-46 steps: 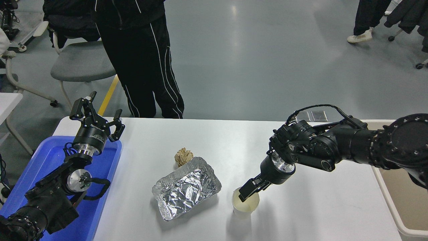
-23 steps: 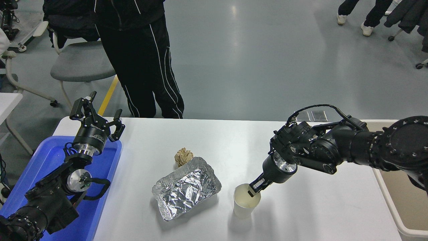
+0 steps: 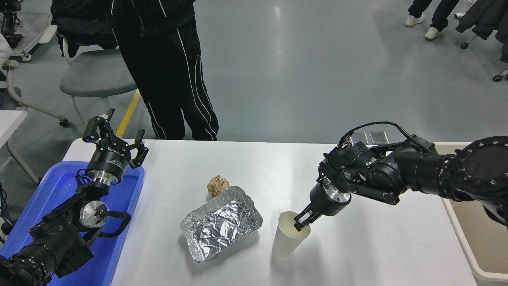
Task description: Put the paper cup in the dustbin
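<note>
The paper cup (image 3: 289,236) sits just right of the desk's (image 3: 357,246) middle, mouth up, its long axis near vertical with the top leaning slightly toward 1 o'clock. The right gripper (image 3: 300,221) has its jaws clamped on the cup's rim at the 2 o'clock side, one reaching inside. The dustbin (image 3: 476,222) lies at 3 o'clock from the cup, well apart, and the left gripper (image 3: 116,137) is parked with jaws apart over the blue tray (image 3: 51,190) at 9 o'clock.

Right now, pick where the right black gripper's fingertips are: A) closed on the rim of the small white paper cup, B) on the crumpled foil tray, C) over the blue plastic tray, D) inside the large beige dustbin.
A: the right gripper pinches the right rim of the small white paper cup, one finger inside.
</note>
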Robot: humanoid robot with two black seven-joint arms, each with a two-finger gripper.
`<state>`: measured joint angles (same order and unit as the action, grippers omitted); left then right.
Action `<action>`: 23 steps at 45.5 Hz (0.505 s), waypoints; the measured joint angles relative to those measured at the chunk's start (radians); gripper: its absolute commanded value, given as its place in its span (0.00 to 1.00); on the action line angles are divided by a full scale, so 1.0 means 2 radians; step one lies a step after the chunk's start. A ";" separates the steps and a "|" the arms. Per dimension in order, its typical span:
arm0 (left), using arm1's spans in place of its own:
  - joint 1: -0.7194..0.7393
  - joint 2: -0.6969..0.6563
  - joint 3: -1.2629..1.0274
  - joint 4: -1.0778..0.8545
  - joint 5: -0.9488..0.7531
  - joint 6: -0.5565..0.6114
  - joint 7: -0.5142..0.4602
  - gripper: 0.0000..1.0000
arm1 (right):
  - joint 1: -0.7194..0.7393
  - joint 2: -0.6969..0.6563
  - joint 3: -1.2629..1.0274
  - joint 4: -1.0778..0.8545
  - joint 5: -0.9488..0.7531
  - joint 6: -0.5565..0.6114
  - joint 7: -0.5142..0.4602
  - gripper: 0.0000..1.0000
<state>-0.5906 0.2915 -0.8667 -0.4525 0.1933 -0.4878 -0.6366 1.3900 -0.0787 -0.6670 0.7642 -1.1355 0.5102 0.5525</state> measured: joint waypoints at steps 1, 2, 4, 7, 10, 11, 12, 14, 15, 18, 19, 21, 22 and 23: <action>0.000 0.000 0.000 0.000 0.000 0.000 0.000 1.00 | 0.005 -0.003 0.001 0.001 0.002 0.000 0.005 0.00; 0.000 0.000 0.000 0.000 0.000 0.000 0.000 1.00 | 0.009 -0.006 0.001 0.002 0.003 0.000 0.009 0.00; 0.000 0.000 0.000 0.000 0.000 0.000 0.000 1.00 | 0.017 -0.012 0.002 0.002 0.006 0.000 0.016 0.00; 0.000 0.000 0.000 0.000 0.000 0.000 0.000 1.00 | 0.031 -0.022 0.005 0.005 0.010 0.000 0.031 0.00; 0.000 0.000 0.000 0.000 0.000 0.000 0.000 1.00 | 0.047 -0.033 0.009 0.008 0.016 0.003 0.047 0.00; 0.000 0.000 0.000 0.000 0.000 0.000 0.000 1.00 | 0.051 -0.036 0.010 0.008 0.017 0.005 0.052 0.00; 0.000 0.000 0.000 0.000 0.000 0.000 0.000 1.00 | 0.058 -0.040 0.012 0.009 0.020 0.007 0.057 0.00; 0.000 0.000 0.000 0.000 0.000 0.000 0.000 1.00 | 0.066 -0.046 0.015 0.010 0.024 0.011 0.065 0.00; 0.000 0.000 0.000 0.000 0.000 0.000 0.000 1.00 | 0.073 -0.050 0.019 0.010 0.028 0.014 0.070 0.00; 0.000 0.000 0.000 0.000 0.000 0.000 0.000 1.00 | 0.087 -0.061 0.030 0.011 0.040 0.023 0.080 0.00; 0.000 0.000 0.000 0.000 0.000 0.000 0.000 1.00 | 0.091 -0.064 0.034 0.012 0.044 0.026 0.082 0.00; 0.000 0.000 0.000 0.000 0.000 0.000 0.000 1.00 | 0.099 -0.072 0.046 0.012 0.054 0.032 0.087 0.00; 0.000 0.000 0.000 0.000 0.000 0.000 0.000 1.00 | 0.103 -0.075 0.051 0.012 0.059 0.035 0.089 0.00; 0.000 0.000 0.000 0.000 0.000 0.000 0.000 1.00 | 0.106 -0.078 0.056 0.012 0.063 0.037 0.090 0.00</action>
<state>-0.5906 0.2914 -0.8667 -0.4526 0.1933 -0.4878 -0.6366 1.6013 -0.2342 -0.5545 0.7881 -1.0091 0.5849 0.7335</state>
